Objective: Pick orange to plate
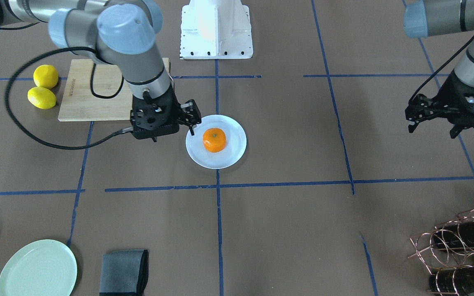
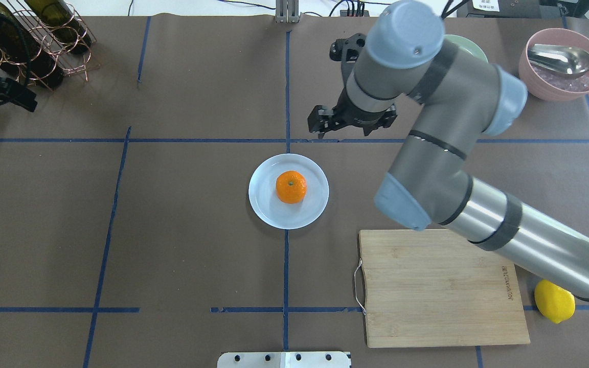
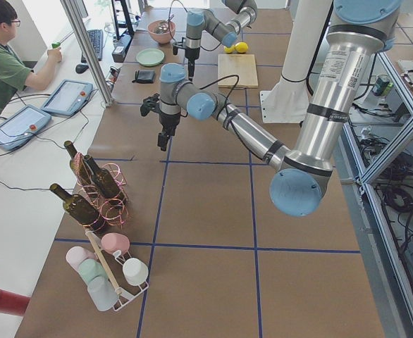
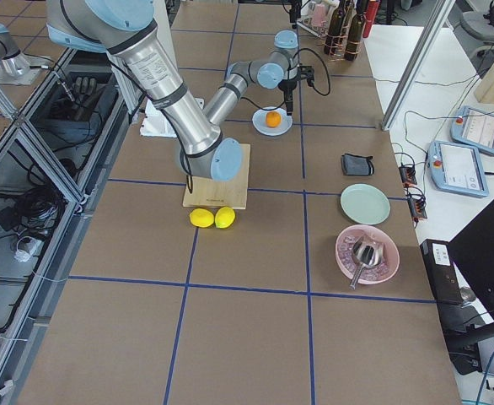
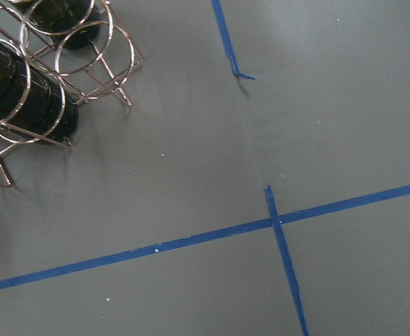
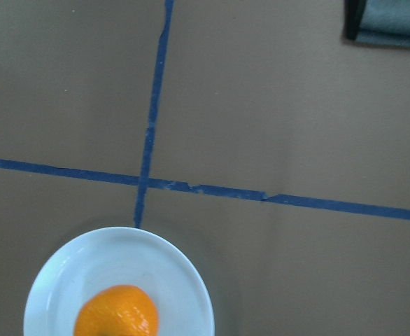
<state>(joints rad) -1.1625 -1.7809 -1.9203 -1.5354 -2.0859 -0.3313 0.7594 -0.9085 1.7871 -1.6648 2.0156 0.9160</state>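
Observation:
The orange [image 1: 214, 139] sits stem-up in the middle of the white plate [image 1: 233, 154] at the table's centre; both also show at the bottom left of the right wrist view, orange [image 6: 115, 313] on plate [image 6: 180, 280]. My right gripper [image 1: 173, 136] hangs above the table just off the plate's rim on the cutting-board side, open, with nothing between its fingers. My left gripper [image 1: 431, 132] hovers far off at the other side of the table, open and empty, near the wine rack.
A bamboo cutting board [image 2: 437, 286] lies beside the plate, with two yellow lemons [image 1: 43, 87] past it. A pale green plate [image 1: 37, 269], a folded grey cloth [image 1: 124, 272], a pink bowl with a spoon [image 2: 563, 64] and a copper wine rack with bottles [image 1: 459, 250] stand along the far edge.

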